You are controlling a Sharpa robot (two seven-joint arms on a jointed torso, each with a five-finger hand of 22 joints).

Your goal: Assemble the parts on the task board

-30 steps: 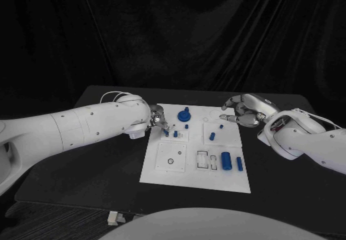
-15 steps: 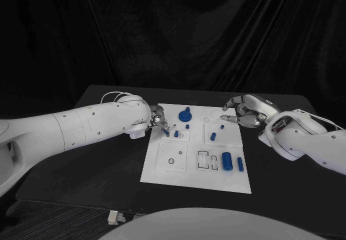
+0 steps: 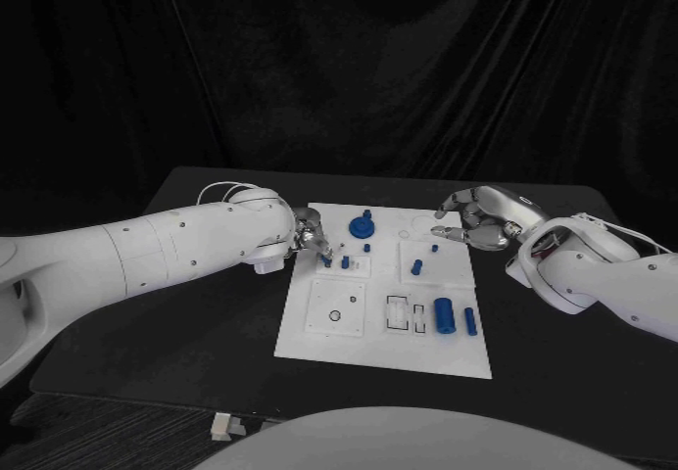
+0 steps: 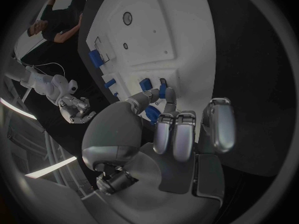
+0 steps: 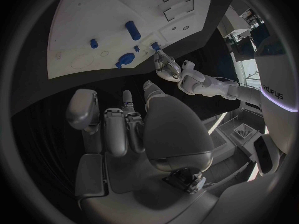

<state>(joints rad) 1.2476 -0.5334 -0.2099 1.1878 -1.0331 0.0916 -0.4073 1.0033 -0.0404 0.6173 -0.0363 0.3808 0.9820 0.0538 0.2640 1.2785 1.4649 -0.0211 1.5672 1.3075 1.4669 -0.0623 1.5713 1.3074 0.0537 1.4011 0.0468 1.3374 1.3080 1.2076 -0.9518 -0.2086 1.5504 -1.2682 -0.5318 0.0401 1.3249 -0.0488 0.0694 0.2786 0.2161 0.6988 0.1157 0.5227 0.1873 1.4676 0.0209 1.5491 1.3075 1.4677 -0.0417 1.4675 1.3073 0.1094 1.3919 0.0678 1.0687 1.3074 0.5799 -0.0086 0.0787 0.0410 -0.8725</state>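
Parts lay scattered over the task board [image 3: 322, 338], the white plate in the middle of my black worktop [image 3: 169, 323]. Near its far edge stood a round blue part with a stem [image 3: 361, 227], with a few small blue pegs [image 3: 367, 249] just in front of it. Toward the board's right edge a large blue cylinder [image 3: 444, 315] and a slimmer blue bar [image 3: 469, 320] lay side by side, next to two empty rectangular recesses [image 3: 406, 312]. A square section on the board's left side held only two ring-shaped marks, one larger than the other.

My left hand [image 3: 309, 238] was at the board's far left corner, its fingertips [image 4: 163, 92] pinching a small blue peg [image 3: 328, 259] down on the board, beside another peg [image 3: 344, 262]. My right hand [image 3: 478, 221] hung just off the board's far right corner, fingers curled inward around nothing, touching no part.

Open dark worktop ran on either side of the board and in front of its near edge, and the board's near strip was bare white.
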